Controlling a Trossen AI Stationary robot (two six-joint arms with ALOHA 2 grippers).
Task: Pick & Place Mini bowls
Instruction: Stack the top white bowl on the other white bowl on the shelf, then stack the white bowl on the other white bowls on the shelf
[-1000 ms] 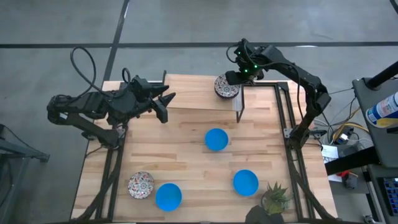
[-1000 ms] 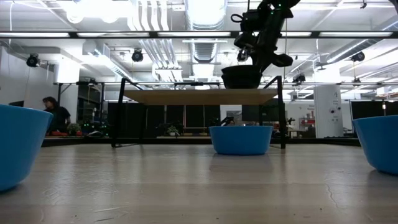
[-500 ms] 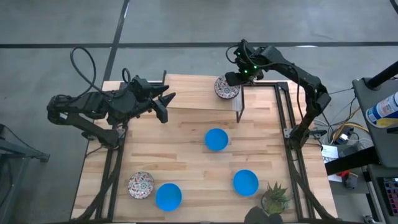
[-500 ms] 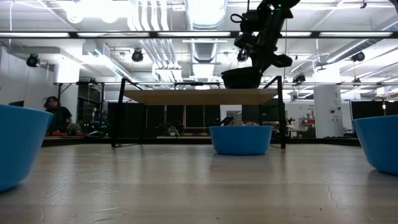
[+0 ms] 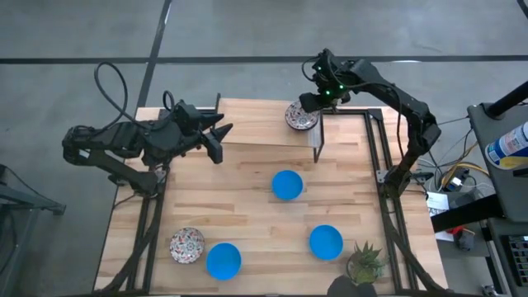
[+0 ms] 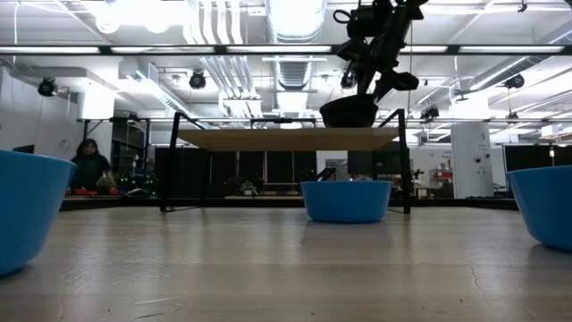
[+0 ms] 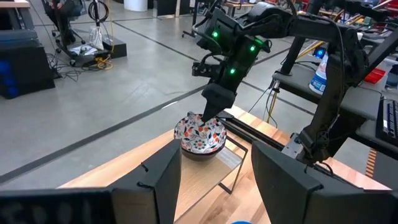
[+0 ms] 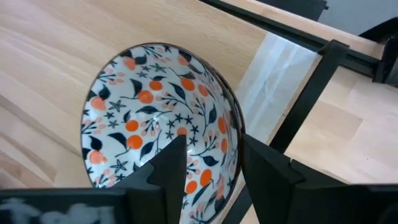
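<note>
The right gripper (image 5: pixel 312 101) sits just above the patterned bowl (image 5: pixel 300 115) on the raised shelf (image 5: pixel 247 124) at the table's far edge, fingers straddling the rim and parted enough that the bowl looks let go. Against a second ago, the gripper has lifted slightly while the bowl stays put, so this placement seems done. The left gripper (image 5: pixel 219 140) waits open over the table's left side, unchanged. Three blue bowls (image 5: pixel 287 185) and another patterned one (image 5: pixel 187 245) lie on the table.
</note>
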